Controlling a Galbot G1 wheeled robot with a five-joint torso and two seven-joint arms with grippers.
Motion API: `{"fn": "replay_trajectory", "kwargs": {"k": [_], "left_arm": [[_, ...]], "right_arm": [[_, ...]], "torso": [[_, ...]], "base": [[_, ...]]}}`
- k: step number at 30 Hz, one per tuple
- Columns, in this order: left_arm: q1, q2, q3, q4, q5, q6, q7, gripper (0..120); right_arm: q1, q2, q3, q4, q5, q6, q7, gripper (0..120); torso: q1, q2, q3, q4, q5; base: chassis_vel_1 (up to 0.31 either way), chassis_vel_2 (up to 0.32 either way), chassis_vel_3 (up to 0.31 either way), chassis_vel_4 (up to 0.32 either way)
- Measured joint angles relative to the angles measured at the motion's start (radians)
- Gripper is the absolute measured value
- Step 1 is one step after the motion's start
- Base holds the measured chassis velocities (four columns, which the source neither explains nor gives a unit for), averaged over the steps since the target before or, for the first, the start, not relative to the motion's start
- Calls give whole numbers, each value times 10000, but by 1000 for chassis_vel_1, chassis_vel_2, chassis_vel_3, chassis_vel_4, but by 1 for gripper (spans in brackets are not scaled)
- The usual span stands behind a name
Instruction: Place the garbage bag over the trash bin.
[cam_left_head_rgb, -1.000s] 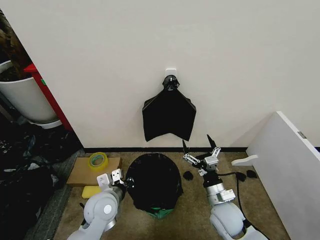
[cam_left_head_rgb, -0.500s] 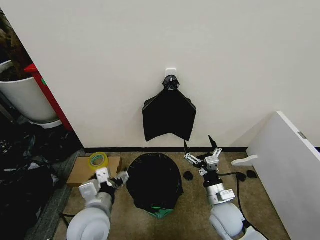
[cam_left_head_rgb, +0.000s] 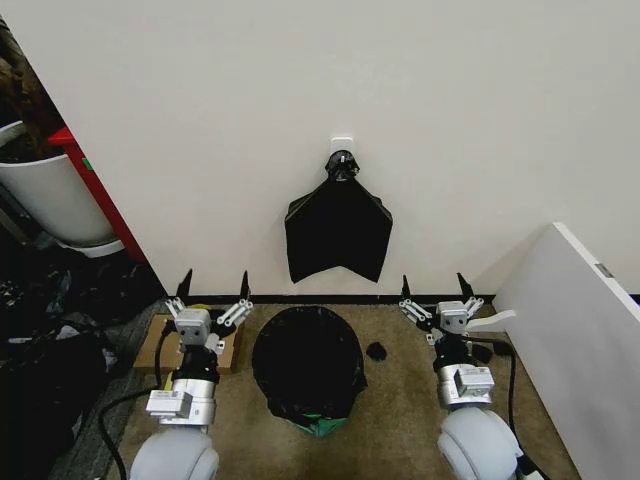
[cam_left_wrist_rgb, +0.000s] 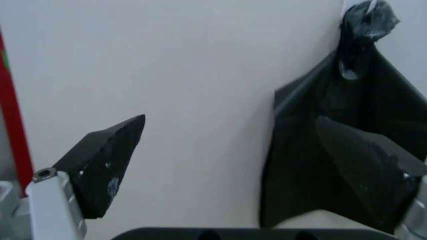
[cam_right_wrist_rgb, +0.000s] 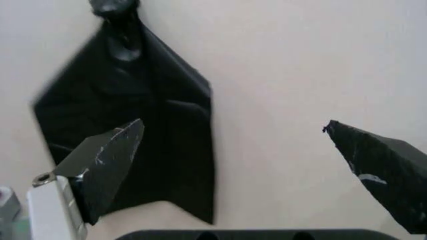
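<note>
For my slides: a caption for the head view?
Garbage bag covers trash bin; left gripper and right gripper open beside it.

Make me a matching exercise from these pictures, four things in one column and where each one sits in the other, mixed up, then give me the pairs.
Things:
1. glossy crinkly black garbage bag
2. flat black bundle knotted at its top
3. left gripper
4. right gripper

Places:
A. hanging on the wall from a white hook
B. open, raised over the brown cardboard piece with the yellow tape roll
C. draped over the round trash bin, whose pale green base shows
D. open, raised on the side near the white board

Pairs: 1-C, 2-A, 3-B, 4-D
</note>
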Motion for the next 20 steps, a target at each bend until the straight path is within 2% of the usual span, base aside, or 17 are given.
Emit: {"fn": "replay_trajectory", "kwargs": {"k": [2, 4, 9, 20], "left_arm": [[-142, 86, 7, 6, -424, 158, 33, 100], [-508, 307, -5, 69, -899, 403, 158, 100], [-701, 432, -21, 174, -1015, 592, 165, 100], [-527, 382, 44, 142, -854, 821, -236, 100]], "right_arm": [[-5, 22, 5, 40, 186, 26, -139, 100], [-16, 79, 162, -14, 331, 402, -870, 100], [90, 177, 400, -362, -30, 866, -1384, 100], [430, 249, 382, -740, -271, 1130, -1452, 100]], "torso": [[0, 0, 0, 0, -1], [0, 0, 0, -3, 1], [0, -1, 1, -2, 0], [0, -1, 1, -1, 0]], "base": [[0, 0, 0, 0], [0, 0, 0, 0], [0, 0, 0, 0], [0, 0, 0, 0]]}}
